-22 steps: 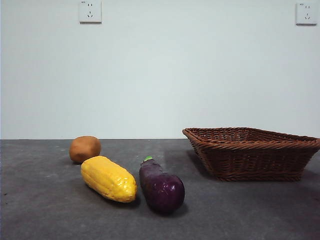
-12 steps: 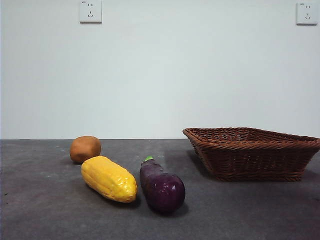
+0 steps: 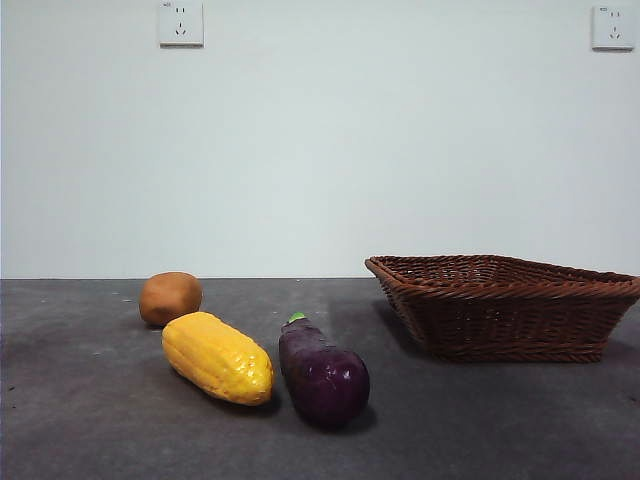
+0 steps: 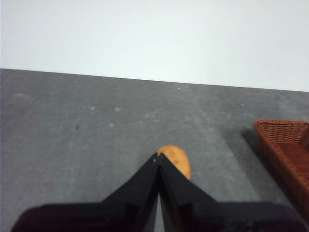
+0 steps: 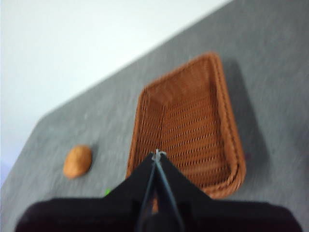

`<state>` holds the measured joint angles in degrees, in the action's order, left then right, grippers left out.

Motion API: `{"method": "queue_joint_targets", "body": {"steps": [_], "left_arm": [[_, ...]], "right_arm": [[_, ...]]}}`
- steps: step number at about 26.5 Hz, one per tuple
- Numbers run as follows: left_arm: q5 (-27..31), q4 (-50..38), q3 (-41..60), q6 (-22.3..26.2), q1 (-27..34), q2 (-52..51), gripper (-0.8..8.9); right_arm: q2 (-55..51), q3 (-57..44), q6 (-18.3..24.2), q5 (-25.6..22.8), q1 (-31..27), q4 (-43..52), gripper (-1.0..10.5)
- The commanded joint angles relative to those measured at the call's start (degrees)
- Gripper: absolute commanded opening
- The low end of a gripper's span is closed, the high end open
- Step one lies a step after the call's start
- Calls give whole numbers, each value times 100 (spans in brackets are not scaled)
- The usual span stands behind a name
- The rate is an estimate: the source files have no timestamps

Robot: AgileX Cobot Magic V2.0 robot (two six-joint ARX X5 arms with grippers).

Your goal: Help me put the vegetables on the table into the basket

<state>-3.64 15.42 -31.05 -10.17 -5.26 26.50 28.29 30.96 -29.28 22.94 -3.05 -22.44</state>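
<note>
I am seeing nothing binned yet: the bumpy yellow corn cob (image 3: 217,357), glossy purple eggplant (image 3: 322,374) and round brown potato (image 3: 170,297) are all lying on the dark grey tabletop (image 3: 480,420), well apart from the empty brown wicker basket (image 3: 505,305). My left end effector (image 4: 158,159) and right end effector (image 5: 156,154) are both hanging above, jaws pressed together, gripping nothing.

Plain white wall (image 3: 320,150) stood behind; two white sockets (image 3: 180,22) sat high, one toward each corner; light even.
</note>
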Motion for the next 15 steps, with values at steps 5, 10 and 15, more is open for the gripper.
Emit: {"method": "queue_joint_targets", "body": {"steps": [5,10,15], "left_arm": [[-667,1217,-778,-358,9,890,-3],[-1316,2122,-1425,-345,9,1674,-3],[-2116,2686,-2015,-326,2,2444,-3]], "right_arm": [[1036,640,31,52,2,-1045,1],[1580,988,313,343,2,-1296,1],[2874,1980,1145,555,7,-2013,59]]}}
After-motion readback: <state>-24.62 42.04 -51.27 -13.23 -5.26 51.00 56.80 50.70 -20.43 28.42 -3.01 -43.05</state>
